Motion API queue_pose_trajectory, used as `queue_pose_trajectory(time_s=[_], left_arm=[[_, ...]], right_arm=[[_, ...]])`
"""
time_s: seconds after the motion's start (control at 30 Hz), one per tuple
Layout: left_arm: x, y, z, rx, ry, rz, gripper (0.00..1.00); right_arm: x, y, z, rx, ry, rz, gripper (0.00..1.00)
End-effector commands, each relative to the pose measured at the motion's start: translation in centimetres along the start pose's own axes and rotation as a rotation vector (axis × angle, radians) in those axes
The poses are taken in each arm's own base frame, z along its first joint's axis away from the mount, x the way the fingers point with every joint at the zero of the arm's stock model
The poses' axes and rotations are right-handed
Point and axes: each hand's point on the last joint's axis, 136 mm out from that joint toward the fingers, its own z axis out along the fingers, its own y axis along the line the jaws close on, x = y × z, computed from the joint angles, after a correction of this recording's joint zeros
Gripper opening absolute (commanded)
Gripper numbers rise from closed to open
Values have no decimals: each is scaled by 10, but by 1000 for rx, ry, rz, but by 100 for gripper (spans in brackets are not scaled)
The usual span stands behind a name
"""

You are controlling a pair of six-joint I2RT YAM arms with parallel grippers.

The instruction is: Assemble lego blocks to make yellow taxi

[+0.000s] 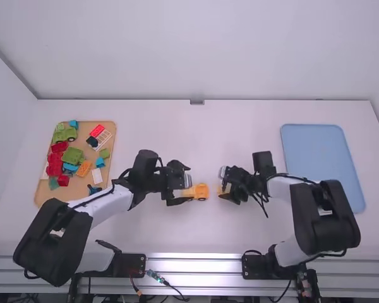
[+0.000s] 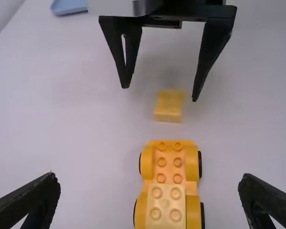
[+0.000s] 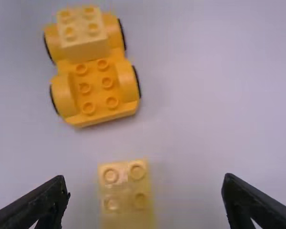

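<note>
Right of the yellow wheeled chassis (image 2: 169,162) lies a loose yellow block (image 3: 127,195); the right hand (image 3: 145,182), wide open and empty, should centre over it before closing squarely; the left hand (image 2: 149,179), likewise open, empty.

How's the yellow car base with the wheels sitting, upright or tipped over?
Upright: the car base has its bare studs facing up, and a paler block sits on top.

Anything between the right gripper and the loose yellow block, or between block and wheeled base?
Nothing visible on either stretch. Open right gripper is over the loose block; left gripper is at the wheeled base's far end.
</note>
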Motion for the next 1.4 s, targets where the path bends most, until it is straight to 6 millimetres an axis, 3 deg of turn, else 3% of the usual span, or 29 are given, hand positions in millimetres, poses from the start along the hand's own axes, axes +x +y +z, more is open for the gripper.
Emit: queue_pose_trajectory(time_s=[0.0,0.33,0.53,0.77,1.37], left_arm=[[0,-4,1,21,-18,-24,99],[-2,-1,1,11,-27,-41,99],[-2,-2,1,12,-26,-41,99],[-1,-2,1,15,-24,-45,99],[-2,-3,1,20,-29,-49,99]], right_arm=[[-2,8,2,-40,-41,-61,76],[13,10,13,-61,-34,-30,72],[17,7,10,-51,-36,-7,51],[15,12,14,-71,-29,-27,65],[19,11,15,-64,-1,-13,66]])
